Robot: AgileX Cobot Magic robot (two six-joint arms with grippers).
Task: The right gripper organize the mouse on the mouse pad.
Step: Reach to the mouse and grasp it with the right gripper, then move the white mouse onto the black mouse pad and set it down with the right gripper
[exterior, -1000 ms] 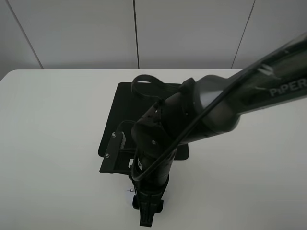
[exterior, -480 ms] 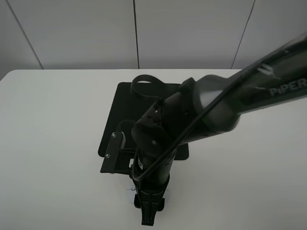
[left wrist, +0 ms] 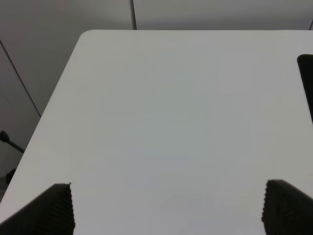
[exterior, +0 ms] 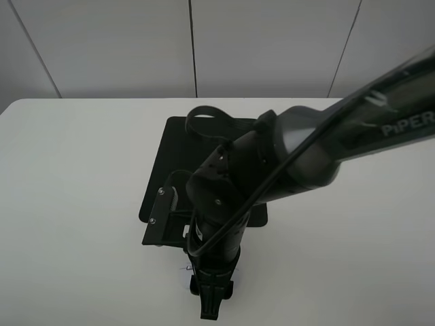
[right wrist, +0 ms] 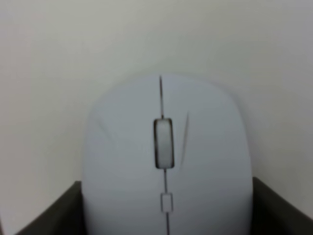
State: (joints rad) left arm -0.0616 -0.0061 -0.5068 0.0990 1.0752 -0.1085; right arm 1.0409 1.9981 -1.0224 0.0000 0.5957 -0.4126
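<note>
White mouse (right wrist: 166, 161) sits on bare tabletop (exterior: 75, 204), off mouse pad (exterior: 182, 153), just past pad's near edge. Right gripper (exterior: 211, 302) reaches down over it; fingers (right wrist: 46, 213) press both flanks, clamped on mouse. Right arm (exterior: 306, 149) and cable loop (exterior: 204, 112) cover much of pad and hide nearly all of mouse from high view. Left gripper (left wrist: 166, 210) spread wide above table, well apart from pad. Pale panelled wall (exterior: 115, 47) behind.

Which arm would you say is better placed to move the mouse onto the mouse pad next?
Right: the right hand straddles the mouse, just off the mouse pad. The left hand is open over the table, away from the mouse.
</note>
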